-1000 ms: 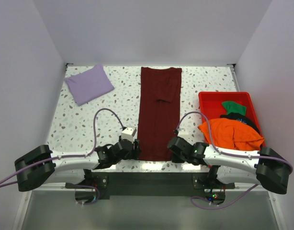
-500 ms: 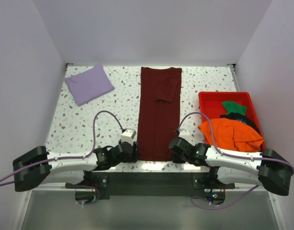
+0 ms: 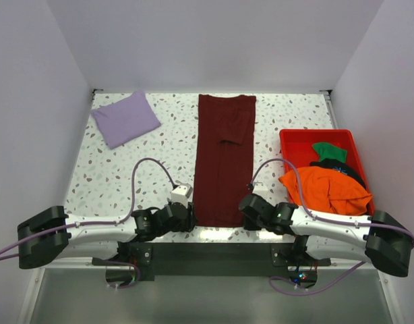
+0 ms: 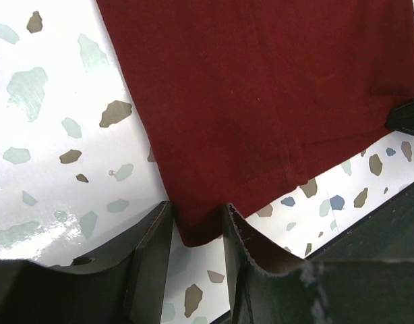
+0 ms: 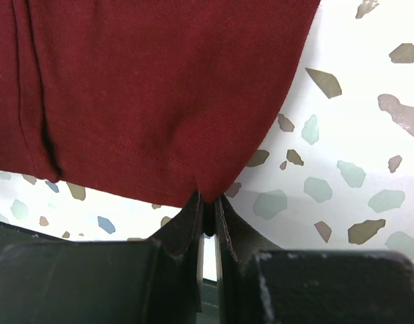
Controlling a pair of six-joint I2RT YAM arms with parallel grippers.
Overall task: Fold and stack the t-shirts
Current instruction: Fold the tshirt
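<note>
**Both grippers at the near hem of the maroon t-shirt (image 3: 224, 162)**

The overhead camera shows the long maroon t-shirt lying flat down the middle of the speckled table (image 3: 119, 175), its near edge between the two grippers. From up there the fingers are too small and dark to read. It alone shows the folded lavender t-shirt (image 3: 126, 119) at the far left. It also shows the red bin (image 3: 290, 138) on the right, with an orange t-shirt (image 3: 325, 189) spilling over its near rim, and green (image 3: 328, 151) and black (image 3: 344, 170) cloth behind.

The left wrist camera shows the left gripper (image 4: 197, 226) with its jaws moderately apart. The shirt's near left corner lies between the two fingers, which straddle it without pressing.

The right wrist camera shows the right gripper (image 5: 208, 208) with its jaws drawn together to a thin slit. The shirt's near right corner comes to a point exactly at the fingertips and looks pinched there.
</note>
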